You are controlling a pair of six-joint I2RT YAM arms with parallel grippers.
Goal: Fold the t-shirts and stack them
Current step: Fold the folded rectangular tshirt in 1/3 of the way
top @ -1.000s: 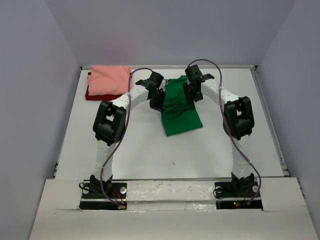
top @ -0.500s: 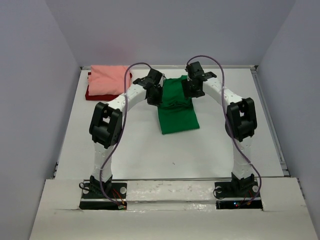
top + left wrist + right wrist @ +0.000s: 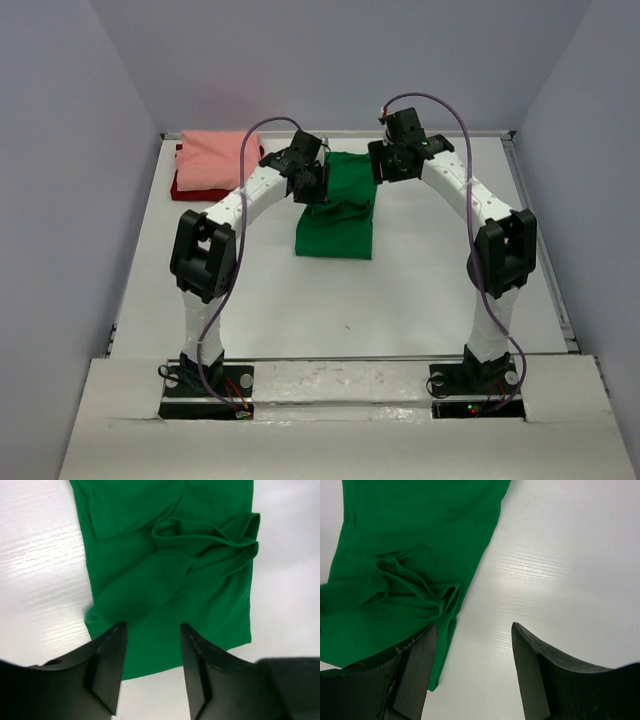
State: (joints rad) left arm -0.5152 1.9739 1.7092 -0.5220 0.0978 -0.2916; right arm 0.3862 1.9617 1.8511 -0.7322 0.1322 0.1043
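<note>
Green t-shirt (image 3: 336, 218) lies folded in a rough rectangle on the counter (image 3: 420, 290), mid-counter toward 12 o'clock, with wrinkles bunched across its middle. Left gripper (image 3: 150, 667) is over the shirt's 10 o'clock side, jaws spread, nothing pinched, green cloth below. Right gripper (image 3: 472, 672) is at the shirt's 1 o'clock side, jaws spread wide and empty, one finger over the shirt's edge, the other over bare counter. Salmon pink t-shirt (image 3: 220, 160) lies folded on the dark red t-shirt (image 3: 184, 189) in the counter's 10 o'clock corner, well apart from the green one.
</note>
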